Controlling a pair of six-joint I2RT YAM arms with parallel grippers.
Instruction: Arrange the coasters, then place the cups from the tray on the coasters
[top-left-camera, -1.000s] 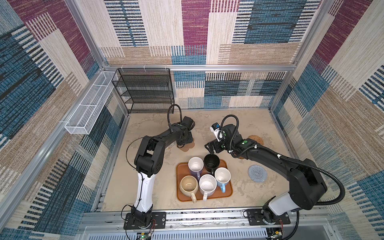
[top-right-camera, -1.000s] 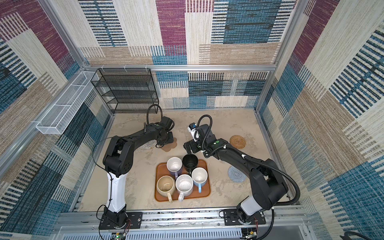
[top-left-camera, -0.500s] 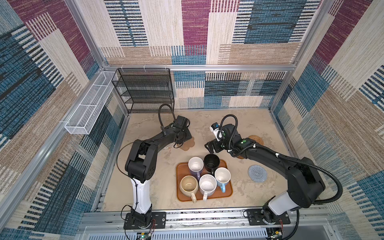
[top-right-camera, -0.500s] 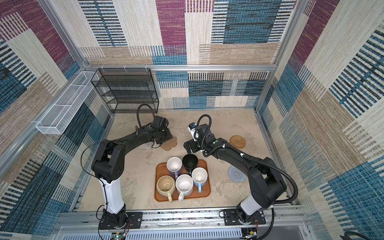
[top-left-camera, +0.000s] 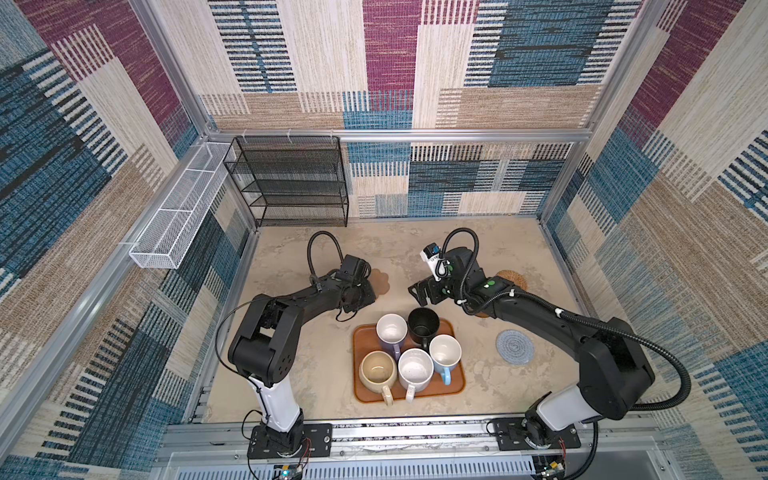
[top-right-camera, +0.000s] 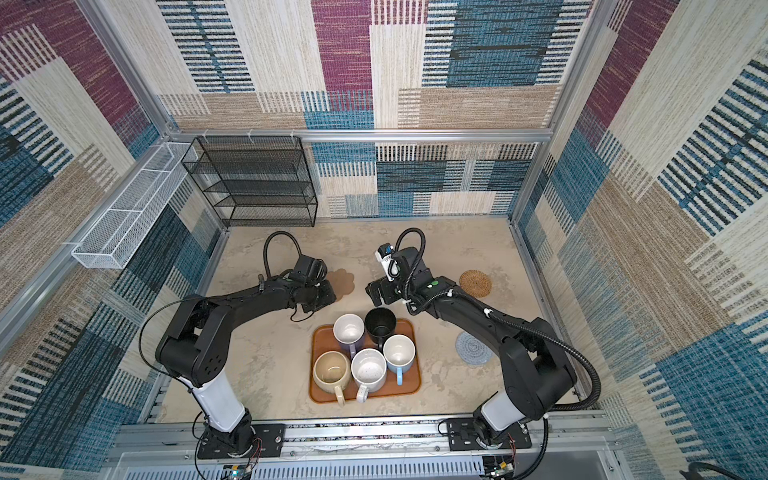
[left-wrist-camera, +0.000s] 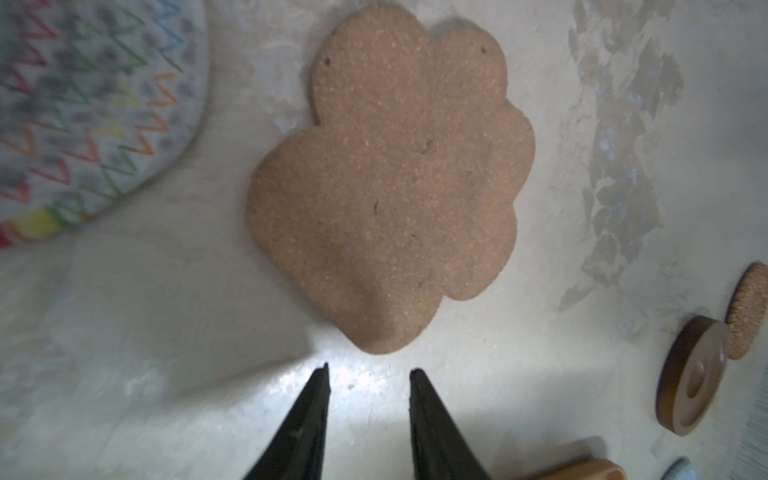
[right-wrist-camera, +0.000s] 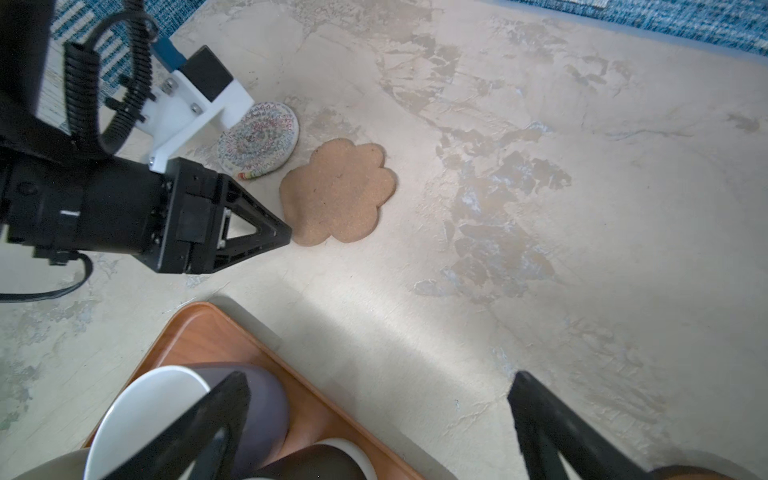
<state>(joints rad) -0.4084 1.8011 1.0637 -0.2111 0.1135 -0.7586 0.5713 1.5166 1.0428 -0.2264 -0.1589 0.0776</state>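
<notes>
- My left gripper (left-wrist-camera: 370, 372) has its fingers a little apart with nothing between them. The tips sit low over the table, just short of the nearest lobe of the cork flower coaster (left-wrist-camera: 386, 178).
- That coaster lies flat on the table close beside the pale grey woven coaster (left-wrist-camera: 83, 104), with what looks like a sliver of gap between them.
- Cork this thin gives me little to pinch from above. I'd take an edge lobe or nudge it slowly with the tips down, so it doesn't ride onto the grey one.
- I'd leave mug-and-handle room between the two mats.
- My right gripper (right-wrist-camera: 379, 376) is spread wide and empty, hovering by a corner of the tray (right-wrist-camera: 199, 332) just past the black cup. I'd hold it there, clear of the left arm.
- The wooden disc (left-wrist-camera: 690, 374), rattan coaster (top-right-camera: 475, 283) and light blue woven coaster (top-left-camera: 515, 347) lie on the right side.
- All five cups (top-left-camera: 413, 368) stand on the tray, so placing them waits.
</notes>
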